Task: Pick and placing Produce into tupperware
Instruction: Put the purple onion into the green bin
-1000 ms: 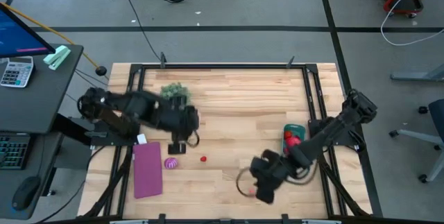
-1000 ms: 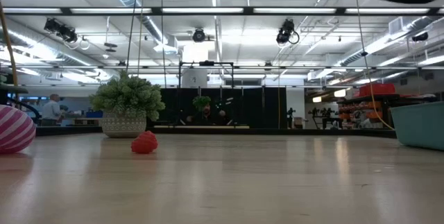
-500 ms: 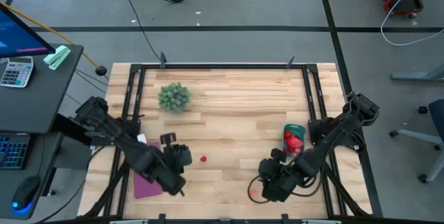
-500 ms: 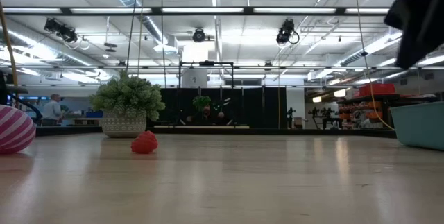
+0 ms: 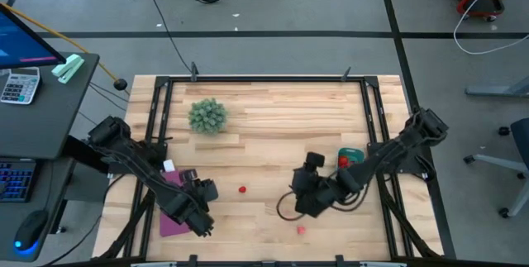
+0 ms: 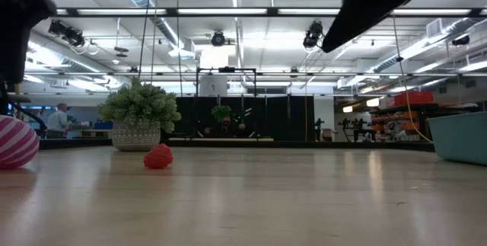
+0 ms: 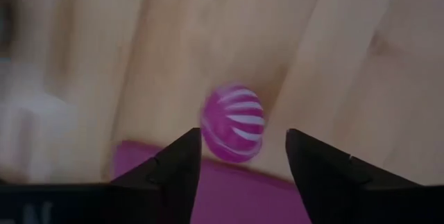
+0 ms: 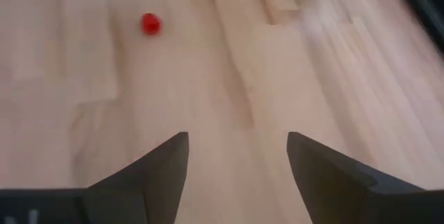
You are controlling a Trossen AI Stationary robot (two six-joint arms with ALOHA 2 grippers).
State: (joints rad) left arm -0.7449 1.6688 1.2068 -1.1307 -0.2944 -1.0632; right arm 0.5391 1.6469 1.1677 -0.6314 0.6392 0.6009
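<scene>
The magenta striped ball (image 7: 234, 122) lies on the wood at the purple mat's edge, and in the low view the ball (image 6: 15, 141) is at far left. My left gripper (image 7: 243, 151) hangs open above it, over the mat (image 5: 169, 213); from above, the left gripper (image 5: 198, 201) hides the ball. My right gripper (image 8: 236, 154) is open over bare wood at the table's middle (image 5: 299, 199). A red piece (image 5: 241, 189) lies between the grippers. A pink piece (image 5: 300, 229) lies near the near edge. The teal tub (image 5: 351, 158) holds red pieces.
A green spiky plant ball (image 5: 207, 115) stands toward the far left of the table, seen behind the red piece (image 6: 158, 156) in the low view. The tub's wall (image 6: 460, 135) shows at the low view's right. Bare wood stretches across the table's far half.
My left gripper has swung from beside the plant ball toward the near edge and now hangs over the mat and the striped ball. My right gripper has moved from the near edge toward the table's middle, and the pink piece now shows uncovered behind it.
</scene>
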